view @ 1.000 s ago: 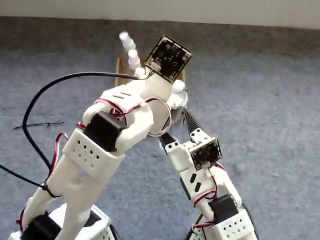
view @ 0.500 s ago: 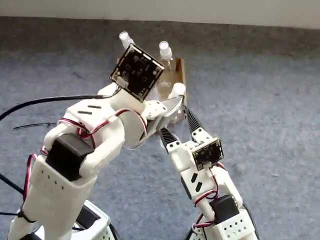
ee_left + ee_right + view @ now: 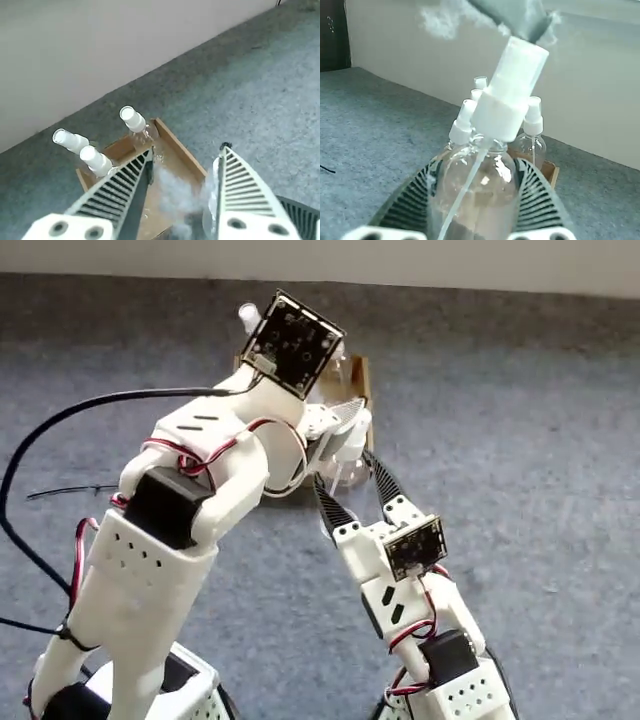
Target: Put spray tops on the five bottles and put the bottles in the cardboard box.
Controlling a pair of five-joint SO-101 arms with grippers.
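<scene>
A clear bottle (image 3: pixel 470 200) with a white spray top (image 3: pixel 512 95) stands upright between my right gripper's fingers (image 3: pixel 535 200); the right gripper (image 3: pixel 347 472) is shut on it, just in front of the cardboard box (image 3: pixel 362 375). My left gripper (image 3: pixel 185 152) hangs over that bottle, open, its ribbed fingers (image 3: pixel 240 195) spread to either side of the blurred white top (image 3: pixel 172 195). One grey finger (image 3: pixel 520 15) meets the top's head. Four capped bottles (image 3: pixel 132 119) stand in the box (image 3: pixel 175 150), and one of their tops (image 3: pixel 248 315) pokes out behind the left arm.
Grey carpet covers the table all round, with a pale wall behind the box. A black cable (image 3: pixel 100 405) loops at the left, and a thin black tie (image 3: pixel 75 490) lies on the carpet there. Both arm bases stand at the near edge.
The left arm's gripper has risen a little and opened wider. The right arm has kept still with the bottle.
</scene>
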